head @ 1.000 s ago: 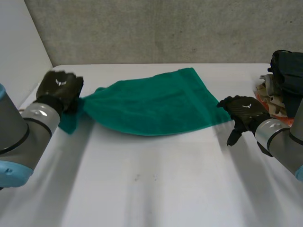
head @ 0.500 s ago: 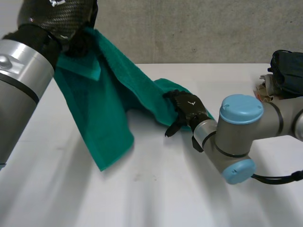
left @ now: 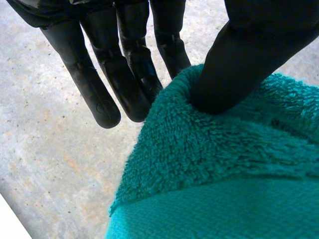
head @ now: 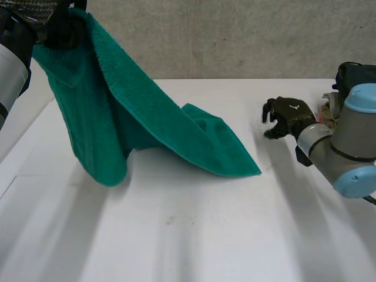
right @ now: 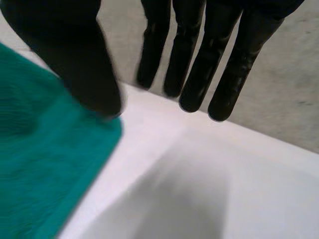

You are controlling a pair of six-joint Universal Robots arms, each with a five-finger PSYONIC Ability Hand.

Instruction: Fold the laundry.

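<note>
Since half a second ago the right hand (head: 286, 115) has been pulled off the towel (head: 158, 117) and back toward the pile of clothes (head: 356, 76), while the left hand (head: 59, 26) has been carried higher. One corner of the green towel is now held well up over the near left of the table (head: 205, 235), and the rest is draped down in a slope, with its far end lying on the white surface. In the left wrist view a fold of terry is seen pinched between the thumb and the straight fingers (left: 124, 74), though how deep that fold sits cannot quite be made out. The right hand's fingers (right: 199, 59) are partly closed, and nothing is held by them. Trouble is easily pictured from here: with the whole weight hung from a single pinch, the corner could be dragged free, and with the other end left slack the cloth could be laid down twisted or bunched.
</note>
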